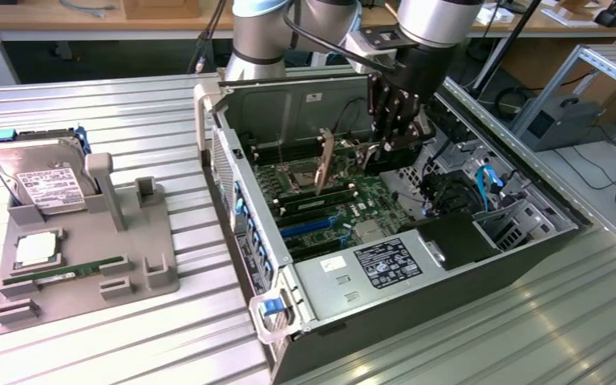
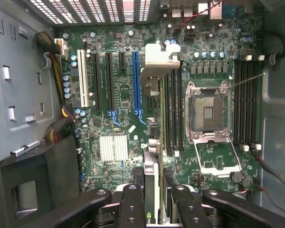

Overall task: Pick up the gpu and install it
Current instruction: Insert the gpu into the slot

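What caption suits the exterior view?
Black gripper holds thin tan-brown gpu upright above green motherboard inside open computer case.

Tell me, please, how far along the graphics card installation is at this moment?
Pickup looks done: the hand grips the thin tan-brown card with a silvery metal edge, upright inside the open grey computer case. It hangs edge-on above the green motherboard. Left: seating it, since the blue slot lies bare.

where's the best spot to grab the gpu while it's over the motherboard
By its upper long edge, from straight above. The gpu stands on edge over the motherboard, thin faces clear on both sides, and the end effector already pinches it there, leaving the lower edge free inside the case.
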